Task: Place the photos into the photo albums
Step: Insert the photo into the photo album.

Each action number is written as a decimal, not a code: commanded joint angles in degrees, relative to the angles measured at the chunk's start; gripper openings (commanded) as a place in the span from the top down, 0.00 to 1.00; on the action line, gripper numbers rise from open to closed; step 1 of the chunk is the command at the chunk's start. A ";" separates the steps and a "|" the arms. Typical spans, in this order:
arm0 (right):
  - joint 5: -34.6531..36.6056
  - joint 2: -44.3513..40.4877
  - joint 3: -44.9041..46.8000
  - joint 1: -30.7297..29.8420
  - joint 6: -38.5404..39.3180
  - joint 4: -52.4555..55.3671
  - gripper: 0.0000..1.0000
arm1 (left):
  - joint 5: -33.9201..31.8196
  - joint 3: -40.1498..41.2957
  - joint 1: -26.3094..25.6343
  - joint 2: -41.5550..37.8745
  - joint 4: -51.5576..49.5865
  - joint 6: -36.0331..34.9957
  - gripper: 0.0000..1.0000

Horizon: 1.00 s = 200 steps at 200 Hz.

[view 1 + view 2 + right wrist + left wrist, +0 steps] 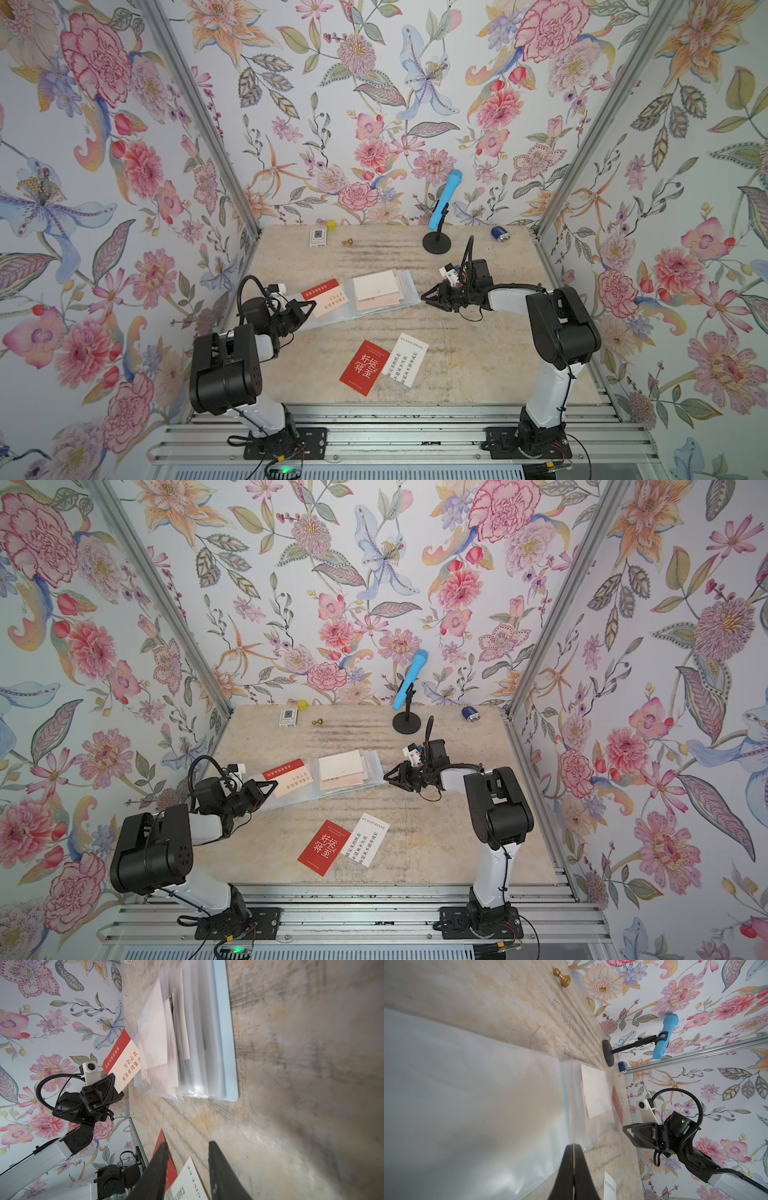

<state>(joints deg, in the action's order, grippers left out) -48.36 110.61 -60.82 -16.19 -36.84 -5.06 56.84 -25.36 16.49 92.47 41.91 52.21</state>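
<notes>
Nearest me, a red card (pixel 365 368) and a white card (pixel 405 359) lie loose side by side on the surface (pixel 478 357), between my two arms. Farther in, my left pincer (pixel 313 304) is clamped on the near end of the red-and-cream card (pixel 329 296). In the left wrist view that card shows only edge-on, a thin line running out from the closed tips. Its long axis runs from that pincer rightward and away, and its far end reaches the sleeves (pixel 199 1043) of the open album (pixel 340 316), which lies crosswise between my pincers. I judge the push must follow that axis. My right pincer (pixel 423 297), partly open and empty, hovers just beside the album's right edge, nearer the sleeve stack. Pale cards (pixel 376 286) lie on or in that stack; I cannot tell which.
</notes>
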 commanded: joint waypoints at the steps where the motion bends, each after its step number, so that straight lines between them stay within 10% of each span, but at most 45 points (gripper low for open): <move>1: 0.29 0.97 -1.75 -0.73 0.44 1.24 0.65 | 1.19 1.01 0.22 0.90 3.03 1.58 1.00; 109: 0.28 1.10 -3.61 -0.90 1.02 2.84 0.65 | 1.96 1.22 -2.87 5.10 11.66 7.38 1.00; 200: 0.38 1.78 -3.16 -0.84 1.50 2.93 0.65 | -9.03 -8.67 -2.08 -4.38 -26.01 -16.78 1.00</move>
<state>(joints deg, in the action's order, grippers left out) -48.36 111.04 -63.33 -16.82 -36.60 -3.11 51.83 -32.10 13.87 91.31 26.55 43.59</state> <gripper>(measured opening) 0.354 0.043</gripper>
